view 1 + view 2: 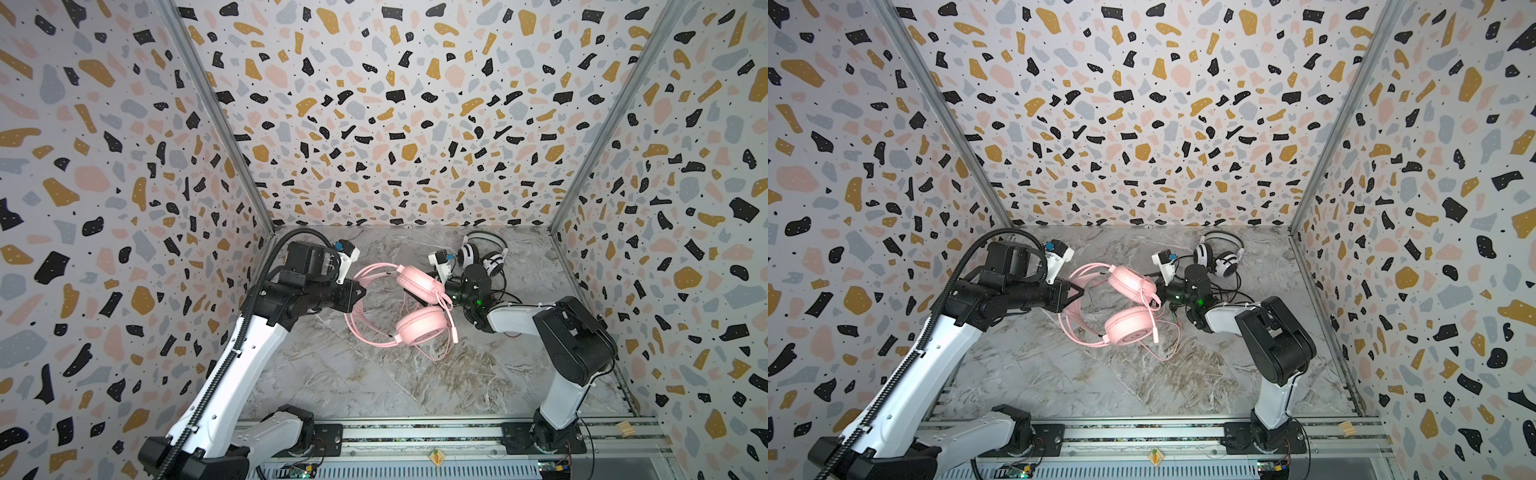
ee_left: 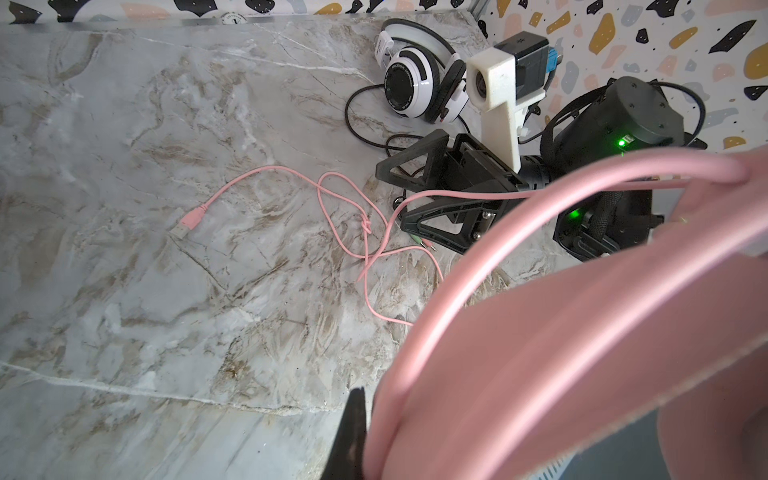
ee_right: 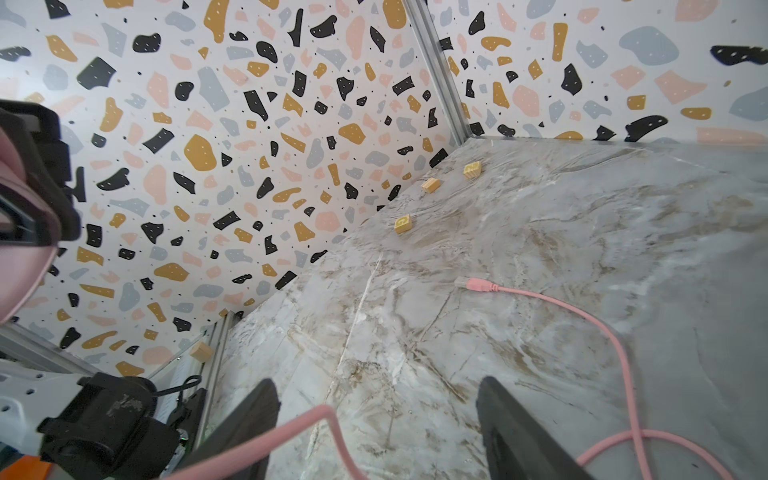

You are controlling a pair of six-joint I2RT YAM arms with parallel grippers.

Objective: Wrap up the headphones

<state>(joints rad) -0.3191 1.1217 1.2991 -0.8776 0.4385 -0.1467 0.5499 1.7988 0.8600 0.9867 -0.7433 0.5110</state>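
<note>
The pink headphones (image 1: 417,328) hang above mid-table in both top views, headband raised toward the left. My left gripper (image 1: 358,291) is shut on that headband (image 2: 540,332), which fills the left wrist view beside one black finger (image 2: 351,436). My right gripper (image 1: 445,291) stands open just right of the upper pink earcup (image 1: 1128,282). A loop of the pink cord (image 3: 328,415) passes between its spread fingers (image 3: 253,411) without being pinched. The cord trails over the table to a USB plug (image 3: 478,284). The white-and-black headphones (image 1: 478,254) sit at the back right with their black cord (image 2: 353,124).
Three small wooden blocks (image 3: 403,223) lie by the wall, and another block (image 1: 625,428) rests on the front rail. Patterned walls close in three sides. The marble table (image 1: 353,382) shows bare surface toward the front.
</note>
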